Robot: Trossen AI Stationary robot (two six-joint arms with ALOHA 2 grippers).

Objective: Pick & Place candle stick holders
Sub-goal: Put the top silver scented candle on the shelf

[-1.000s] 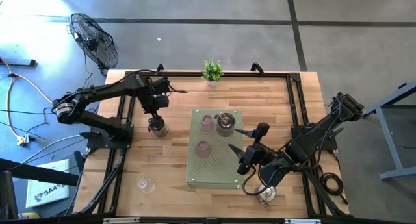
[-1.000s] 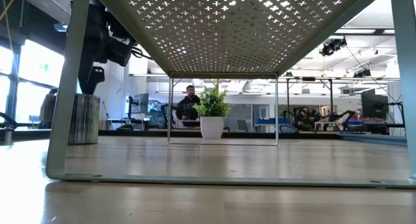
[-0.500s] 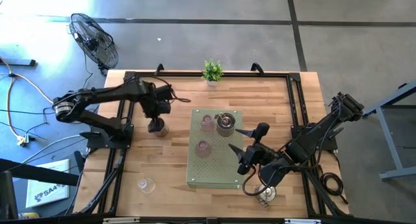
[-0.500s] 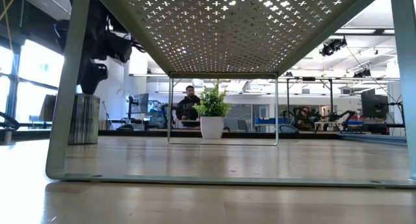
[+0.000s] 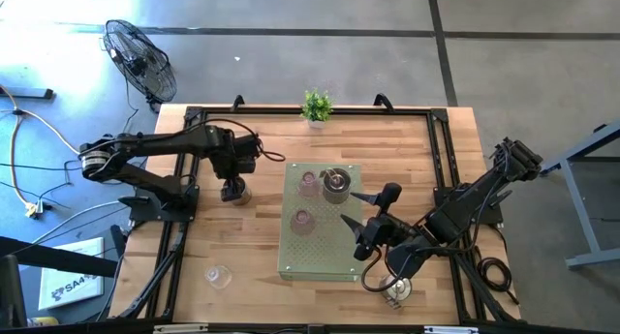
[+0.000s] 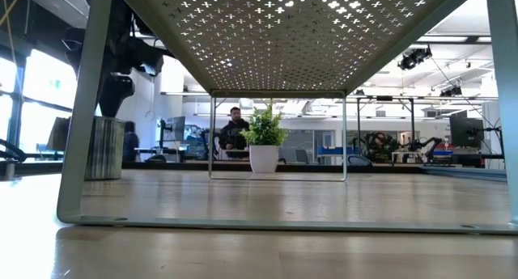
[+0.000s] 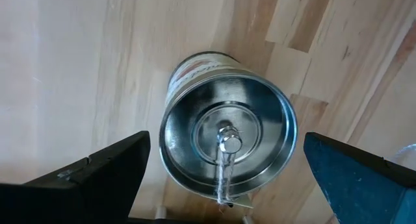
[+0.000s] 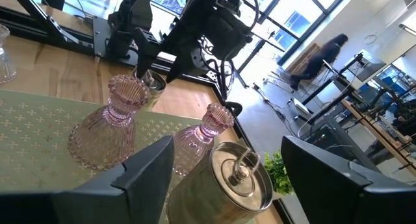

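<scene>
Left gripper (image 5: 232, 183) now hangs directly over the silvery metal candle stick holder (image 7: 227, 143) that stands on the surface (image 5: 242, 242), just off the left edge of the green perforated stand (image 5: 320, 255). A second ago you had the wrist reaching in from slightly farther back. Since then the gripper has turned only a little; the forearm still comes across from the left edge and the gripper looks straight down into the cup. The holder itself has not shifted.

Your jaws are spread as wide as they go, one finger either side of the rim with clear wood showing between each finger and the metal, so nothing is gripped yet. I read this as the line-up for a pick just finished. What is left is to descend and close, then carry the holder to the stand.

The left arm lies low and stretched out from its base at the left edge, with the wrist bent down. In the low view the fingertips hover a little above the holder's rim.

Your right gripper (image 5: 360, 216) waits at the stand's right edge, part open and empty, its arm folded back past the table's right edge.

On the stand already are two pink glass holders (image 8: 107, 130) (image 8: 198, 141) and a metal one (image 8: 224, 182). A clear glass holder (image 5: 218, 274) stands near the near left corner, and another metal one (image 5: 395, 291) sits by the near edge under the right arm.
</scene>
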